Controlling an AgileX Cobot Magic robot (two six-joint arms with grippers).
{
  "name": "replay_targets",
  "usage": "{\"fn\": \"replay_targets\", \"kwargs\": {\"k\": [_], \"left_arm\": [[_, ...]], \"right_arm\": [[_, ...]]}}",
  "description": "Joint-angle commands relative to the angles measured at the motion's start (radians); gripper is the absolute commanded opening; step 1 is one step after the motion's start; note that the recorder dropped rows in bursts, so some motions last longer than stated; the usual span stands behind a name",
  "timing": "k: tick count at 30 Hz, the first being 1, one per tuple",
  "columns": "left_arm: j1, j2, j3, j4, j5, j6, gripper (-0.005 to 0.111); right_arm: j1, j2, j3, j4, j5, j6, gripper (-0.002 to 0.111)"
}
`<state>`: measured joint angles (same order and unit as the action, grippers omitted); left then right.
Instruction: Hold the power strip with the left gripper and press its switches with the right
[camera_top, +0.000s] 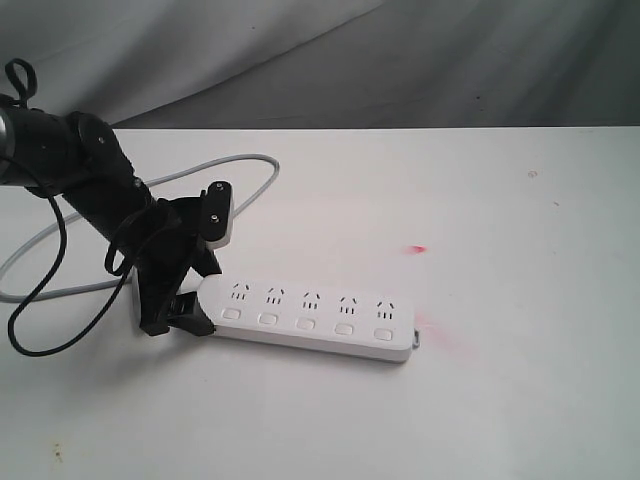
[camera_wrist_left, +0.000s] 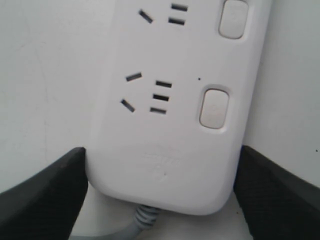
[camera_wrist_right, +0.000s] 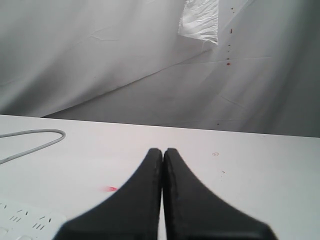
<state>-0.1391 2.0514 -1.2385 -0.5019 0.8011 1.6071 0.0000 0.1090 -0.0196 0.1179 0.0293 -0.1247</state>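
Observation:
The white power strip (camera_top: 310, 315) lies flat on the table with its sockets facing up. A row of switches (camera_top: 306, 322) runs along its near edge. My left gripper (camera_top: 185, 300) is at the strip's cord end, its two black jaws pressed against the two long sides of the power strip (camera_wrist_left: 170, 125). Two switches (camera_wrist_left: 214, 108) and the grey cord (camera_wrist_left: 142, 217) show in that wrist view. My right gripper (camera_wrist_right: 163, 150) is out of the exterior view. It hovers over the table, shut and empty, with the power strip (camera_wrist_right: 25, 220) at one corner of its view.
The grey cord (camera_top: 250, 160) loops across the table behind the left arm. A thin black cable (camera_top: 40, 300) hangs from that arm onto the table. Red marks (camera_top: 418, 248) stain the white table (camera_top: 520, 400). A grey cloth backdrop (camera_top: 400, 60) rises behind it.

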Motion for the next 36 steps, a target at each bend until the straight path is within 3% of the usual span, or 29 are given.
{"fn": "replay_targets", "kwargs": {"k": [1,10,17,19,23,29,36], "left_arm": [[0.001,0.001,-0.005,-0.012,0.007,-0.002,0.050],[0.001,0.001,-0.005,-0.046,0.009,-0.091,0.052],[0.001,0.001,-0.005,-0.046,0.009,-0.138,0.087],[0.001,-0.004,-0.005,-0.042,0.009,-0.172,0.092],[0.001,-0.037,-0.009,-0.042,0.006,-0.255,0.093],[0.001,-0.152,-0.011,-0.008,0.029,-0.516,0.093],[0.001,-0.376,-0.011,0.012,0.176,-0.547,0.092]], "right_arm": [[-0.006,-0.003,0.001,-0.015,-0.011,-0.002,0.000],[-0.006,-0.003,0.001,-0.015,-0.011,-0.002,0.000],[-0.006,-0.003,0.001,-0.015,-0.011,0.000,0.000],[-0.006,-0.003,0.001,-0.015,-0.011,0.000,0.000],[-0.006,-0.003,0.001,-0.015,-0.011,0.000,0.000],[-0.006,-0.003,0.001,-0.015,-0.011,-0.002,0.000],[-0.006,-0.003,0.001,-0.015,-0.011,-0.002,0.000]]}}
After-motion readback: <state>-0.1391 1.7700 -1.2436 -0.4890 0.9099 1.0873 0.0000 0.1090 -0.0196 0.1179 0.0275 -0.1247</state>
